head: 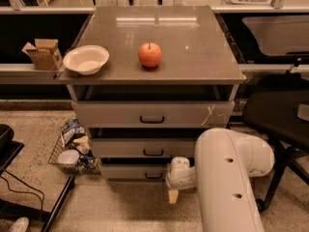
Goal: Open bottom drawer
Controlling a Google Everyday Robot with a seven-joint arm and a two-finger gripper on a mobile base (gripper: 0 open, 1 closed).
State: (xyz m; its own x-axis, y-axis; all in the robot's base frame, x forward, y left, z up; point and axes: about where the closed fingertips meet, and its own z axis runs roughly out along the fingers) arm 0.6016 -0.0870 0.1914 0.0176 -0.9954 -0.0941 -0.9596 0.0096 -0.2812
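The bottom drawer [126, 172] is the lowest of three grey drawers in the cabinet, with a small black pull handle [153, 176] at its centre. Its front sits just below the middle drawer [120, 148], and none of its inside shows. My gripper [173, 195] hangs from the white wrist [179, 174] low in front of the cabinet. It is just right of the bottom drawer's handle and slightly below it, pointing down at the floor. The big white arm [227, 178] fills the lower right.
A red apple [149, 54] and a white bowl [86, 59] rest on the cabinet top [193, 47]. A wire basket of clutter [72, 149] stands on the floor at the left. A black chair [280, 115] stands at the right, a black stand leg [53, 204] at the lower left.
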